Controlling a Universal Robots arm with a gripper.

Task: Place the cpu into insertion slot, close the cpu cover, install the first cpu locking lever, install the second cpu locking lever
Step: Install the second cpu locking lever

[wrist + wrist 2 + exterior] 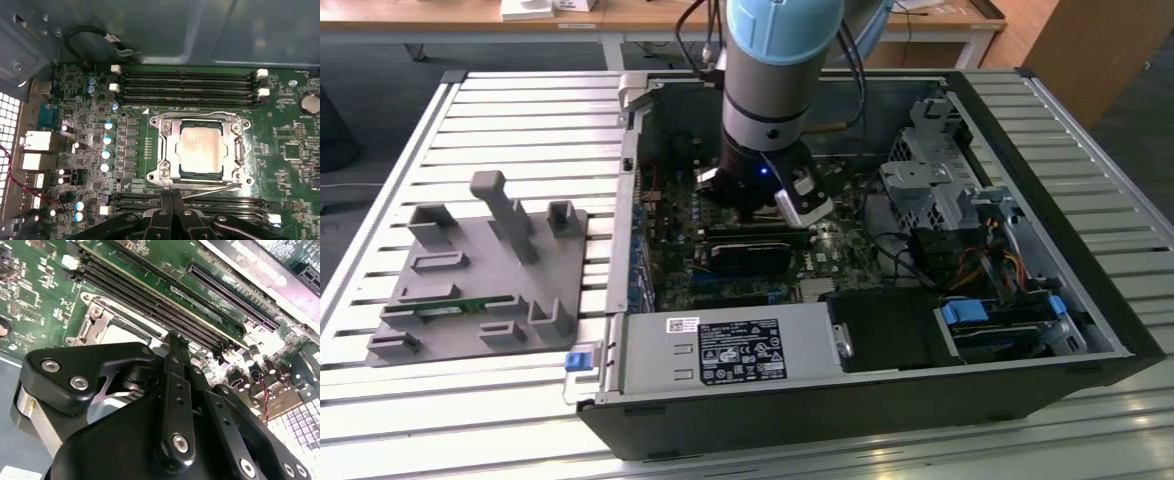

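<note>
On the slatted metal table lies an opened computer case, and it is my landmark. To the exterior view's left of the case sits a grey fixture plate with upright blocks, well apart from the arm. Inside the case the green motherboard lies flat, and the robot arm comes down from above onto it. The gripper hangs close over the board, just beside a black expansion card. At the near wall of the case sits the grey power supply with a white label, and toward the exterior view's right of the case there are drive cages and a blue latch.

In the first wrist view the cpu sits in the insertion slot, its pale metal top visible through the square window of the cpu cover, which lies flat around it. A thin locking lever runs along the slot's edge nearest the gripper. Black memory slots lie on the far side of the slot, and more run between the slot and the gripper.

The two black fingers are pressed together, pinching nothing that I can see; their tips are just beside the lever. In the second wrist view the joined fingers point down at the cover's edge.
</note>
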